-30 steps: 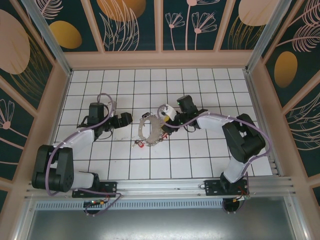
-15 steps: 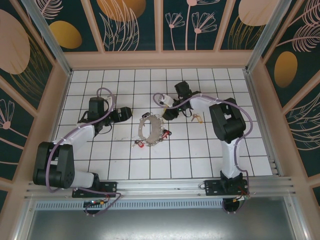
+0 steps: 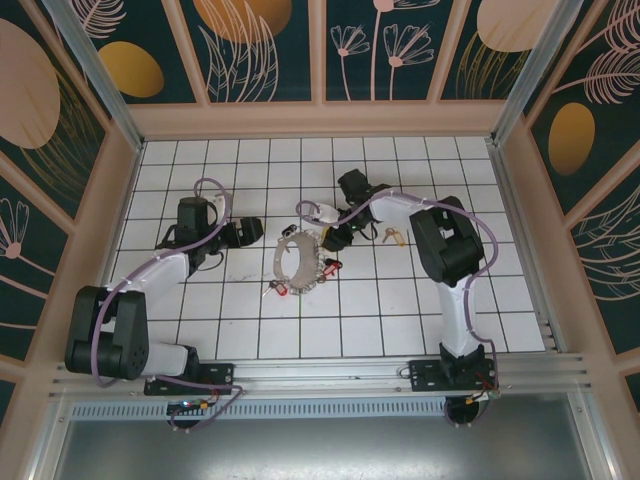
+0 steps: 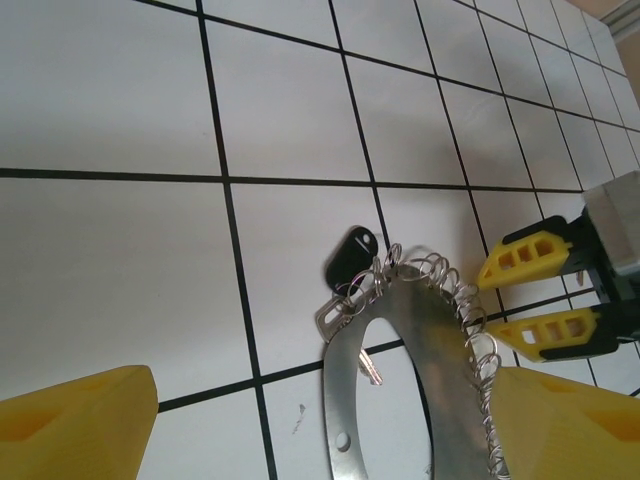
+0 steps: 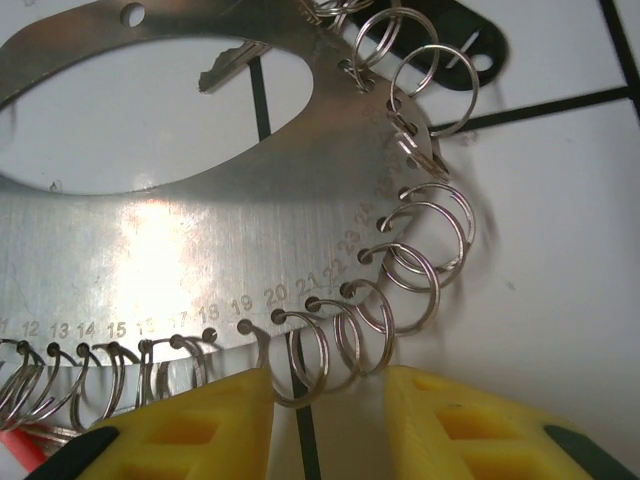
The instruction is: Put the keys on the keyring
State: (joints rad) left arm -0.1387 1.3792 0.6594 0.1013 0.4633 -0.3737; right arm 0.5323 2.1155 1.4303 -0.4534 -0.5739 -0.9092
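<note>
The keyring (image 3: 281,262) lies flat mid-floor, a metal hoop fringed with split rings, small silvery keys and red tags. The keys (image 3: 392,236), a small bronze bunch with a pale yellow tag, lie loose on a tile to its right, apart from both grippers. My right gripper (image 3: 330,238) is at the hoop's far right rim. In the right wrist view its yellow fingers (image 5: 200,430) stand open, straddling the numbered plate's split rings (image 5: 320,360). My left gripper (image 3: 258,233) is open wide just left of the hoop. The keyring (image 4: 440,340) lies below and to the right of its fingertips (image 4: 90,420).
A black tag (image 4: 352,258) with a silvery key hangs at the hoop's far end. Red tags (image 3: 330,265) lie at the hoop's right and near-left edges. The right arm's elbow (image 3: 445,240) stands beside the keys. Wooden walls enclose the tiled floor.
The right arm has swung left, uncovering the bunch of keys on the floor, and its jaws have narrowed around the split rings. The left gripper has hardly moved.
</note>
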